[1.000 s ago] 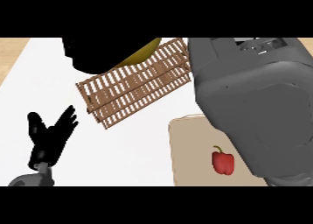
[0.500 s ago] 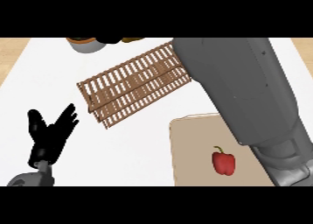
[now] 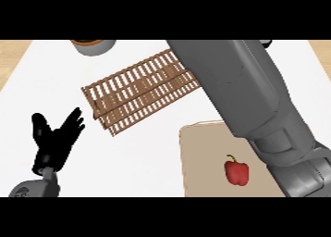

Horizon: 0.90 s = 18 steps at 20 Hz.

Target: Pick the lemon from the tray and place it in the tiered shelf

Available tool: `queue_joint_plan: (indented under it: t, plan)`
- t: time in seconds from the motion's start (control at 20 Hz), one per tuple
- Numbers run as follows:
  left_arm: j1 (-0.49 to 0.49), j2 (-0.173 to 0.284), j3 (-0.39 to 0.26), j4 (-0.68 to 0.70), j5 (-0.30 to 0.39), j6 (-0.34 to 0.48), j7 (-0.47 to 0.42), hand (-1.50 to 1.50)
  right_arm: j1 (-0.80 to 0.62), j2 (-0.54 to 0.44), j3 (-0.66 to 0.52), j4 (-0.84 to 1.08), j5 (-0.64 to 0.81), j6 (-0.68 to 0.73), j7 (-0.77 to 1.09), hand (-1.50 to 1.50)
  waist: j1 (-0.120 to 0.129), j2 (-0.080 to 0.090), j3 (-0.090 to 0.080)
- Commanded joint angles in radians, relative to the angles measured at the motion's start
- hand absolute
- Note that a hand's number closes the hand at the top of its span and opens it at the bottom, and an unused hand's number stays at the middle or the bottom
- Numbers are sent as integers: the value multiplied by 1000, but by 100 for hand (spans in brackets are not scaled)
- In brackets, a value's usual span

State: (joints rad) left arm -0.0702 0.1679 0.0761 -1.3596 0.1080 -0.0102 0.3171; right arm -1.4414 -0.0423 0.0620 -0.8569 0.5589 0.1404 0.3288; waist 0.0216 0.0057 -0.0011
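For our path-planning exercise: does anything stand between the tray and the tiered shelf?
Nothing visible lies on the counter between tray and tiered shelf; the right forearm crosses over both. The lemon does not show.

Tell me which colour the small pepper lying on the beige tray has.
The small pepper is red with a dark green stem, seen in the head view.

Light: bright and even all over.
Shadows: no clear one under the tiered shelf [image 3: 141,95].
Glare: a pale shine along the grey forearm [image 3: 254,102].
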Motion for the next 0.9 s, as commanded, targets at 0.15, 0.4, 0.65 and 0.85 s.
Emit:
queue_joint_plan:
  t: [0.15, 0.4, 0.65, 0.85]
  plan:
    - [14, 14, 24, 47, 20, -45, -43, 0, -22, 39, -31, 123, 11, -79, -124, 150, -2, 0, 0]
    - [71, 21, 20, -9, 11, -50, -49, 0, -38, 32, -38, 137, 16, -56, -145, 150, -5, -4, 0]
    - [20, -9, 22, 50, -10, -11, -67, 0, -93, 37, -10, 209, 62, -40, -136, 150, -6, -3, 0]
    - [-12, -4, 16, 29, -3, -10, -5, 0, -78, 41, -164, 209, -54, -167, -90, -150, -3, -2, 1]
